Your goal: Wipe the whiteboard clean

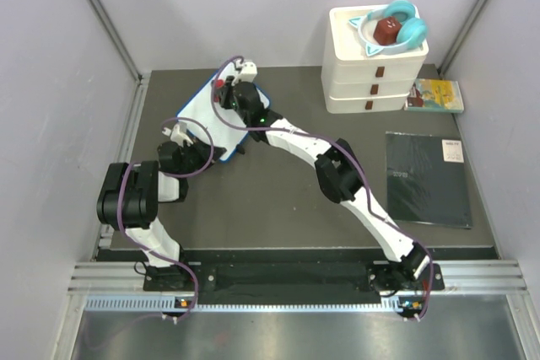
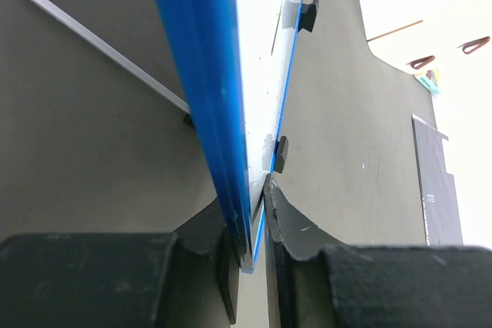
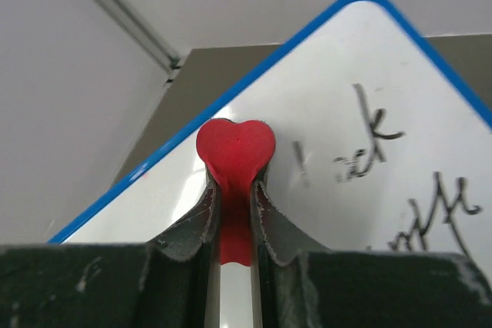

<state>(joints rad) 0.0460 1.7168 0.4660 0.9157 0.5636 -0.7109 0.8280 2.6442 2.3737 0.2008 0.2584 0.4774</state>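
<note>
The table [image 1: 278,208] carries the whiteboard [image 1: 196,120] near its far-left corner, apparently tilted; it looks light, thin and stiff, with a glossy face that is likely slippery, so the blue frame edge seems the soundest hold; the left gripper [image 2: 254,217] is clamped on that edge, jaws nearly closed; the right gripper [image 3: 233,190] pinches a red heart-shaped eraser [image 3: 234,147] just beside the black scribbles [image 3: 369,144].

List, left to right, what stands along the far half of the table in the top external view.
whiteboard → white drawer stack → yellow booklet. The black pad lies nearer and runs across under the last two, so it is left out of the order.
</note>
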